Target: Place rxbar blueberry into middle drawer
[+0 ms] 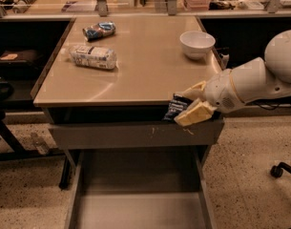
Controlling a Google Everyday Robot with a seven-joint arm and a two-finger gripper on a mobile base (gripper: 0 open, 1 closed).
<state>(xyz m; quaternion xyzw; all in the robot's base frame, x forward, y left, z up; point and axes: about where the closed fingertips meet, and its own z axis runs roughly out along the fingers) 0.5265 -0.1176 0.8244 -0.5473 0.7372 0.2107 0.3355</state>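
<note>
gripper (pixel 187 104) clamped on the bar (pixel 175 109), above the scuffed drawer front (pixel 126 135). released here, bar could strike that front and miss the drawer (pixel 135 206) below.

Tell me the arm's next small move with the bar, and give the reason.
Probably lower the gripper, shut on the rxbar blueberry, down and toward the camera over the middle drawer. The bar hangs at the tabletop's front edge, above the scuffed drawer front, while the open drawer's floor lies well below it.
</note>
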